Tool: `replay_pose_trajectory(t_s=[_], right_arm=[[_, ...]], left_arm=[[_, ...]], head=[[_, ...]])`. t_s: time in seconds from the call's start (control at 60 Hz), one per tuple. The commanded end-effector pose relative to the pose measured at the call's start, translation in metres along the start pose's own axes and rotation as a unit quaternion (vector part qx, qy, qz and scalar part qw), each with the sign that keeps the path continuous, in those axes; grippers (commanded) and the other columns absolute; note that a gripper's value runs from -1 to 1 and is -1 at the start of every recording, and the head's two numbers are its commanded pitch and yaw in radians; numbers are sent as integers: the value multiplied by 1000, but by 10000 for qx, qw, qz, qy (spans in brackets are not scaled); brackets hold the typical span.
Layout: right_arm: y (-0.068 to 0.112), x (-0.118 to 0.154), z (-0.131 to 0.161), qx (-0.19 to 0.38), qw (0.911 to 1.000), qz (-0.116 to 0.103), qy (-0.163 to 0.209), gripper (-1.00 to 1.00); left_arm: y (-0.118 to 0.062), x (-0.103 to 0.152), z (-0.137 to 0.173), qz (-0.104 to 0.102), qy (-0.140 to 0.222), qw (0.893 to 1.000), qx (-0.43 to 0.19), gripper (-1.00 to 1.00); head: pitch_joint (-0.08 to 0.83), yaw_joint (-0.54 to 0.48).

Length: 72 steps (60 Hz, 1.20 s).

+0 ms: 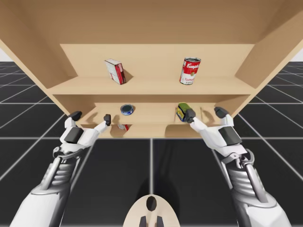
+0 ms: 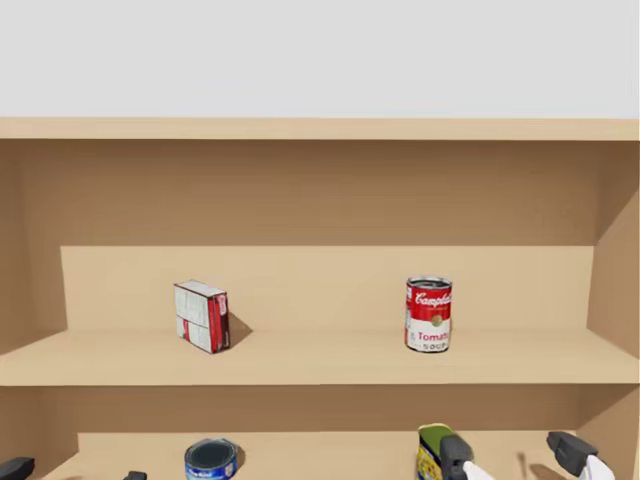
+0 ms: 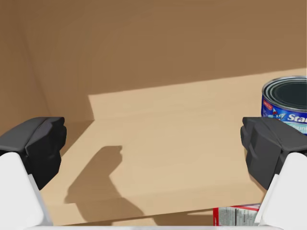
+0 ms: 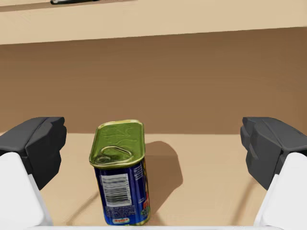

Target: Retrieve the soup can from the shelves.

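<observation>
Right gripper [image 4: 153, 146] gaped wide, empty, green-lidded blue tin [image 4: 120, 172] ahead of it untouched; left gripper [image 3: 153, 143] equally wide, empty, near round blue can [image 3: 287, 100] on lower shelf [image 1: 151, 116]; red-and-white soup can [image 1: 190, 71] stood upright on upper shelf [image 1: 151, 86].

Looked down at the wooden shelves [image 1: 38, 42] from high up.
Saw a red and white can [image 1: 190, 71] and a red and white box [image 1: 115, 71] on the upper shelf [image 1: 151, 86]. Held the left gripper [image 1: 91, 117], spread wide, near a flat blue can [image 1: 126, 109] on the lower shelf [image 1: 151, 113], and the right gripper [image 1: 205, 113], spread wide, by a blue tin [image 1: 182, 112].
</observation>
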Motion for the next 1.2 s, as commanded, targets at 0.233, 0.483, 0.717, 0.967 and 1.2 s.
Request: replay_pose_trajectory(t_s=[0.233,0.483,0.717,0.967,1.2], right_arm=[[4,-4,-1,21,10000,-18,0,-1000],[5,-5,-1,49,10000,34,-19,-1000],[9,-1,3,108,9999,106,-82,-1000],[22,26,25,267,9996,46,16,-1000],[39,86,60,245,9989,349,-188,-1000]], left_arm=[[2,1,0,-35,-21,9999,104,-1000],[2,0,0,-51,-35,10000,60,-1000],[2,0,1,-26,-49,10000,44,-1000],[5,1,0,4,-35,10000,85,-1000],[5,3,2,46,-187,9998,26,-1000]], head=[[60,-18],[115,-142],[148,-240],[146,-214],[150,-212]])
